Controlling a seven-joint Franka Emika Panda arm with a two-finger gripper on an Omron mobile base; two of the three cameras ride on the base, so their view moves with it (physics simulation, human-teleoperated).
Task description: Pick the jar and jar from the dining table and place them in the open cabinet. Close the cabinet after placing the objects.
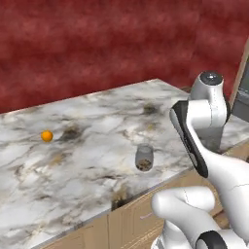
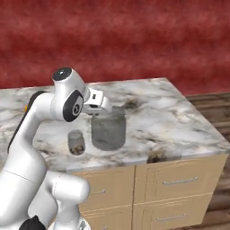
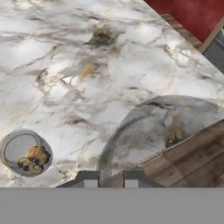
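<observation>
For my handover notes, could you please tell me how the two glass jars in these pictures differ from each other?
The large jar is far wider and taller than the small jar. The large jar looks empty, while the small jar holds brownish-yellow pieces at its bottom. The end effector is shut on the large jar's rim; the small jar stands free on the dining table. Both are clear, round and lidless.
</observation>
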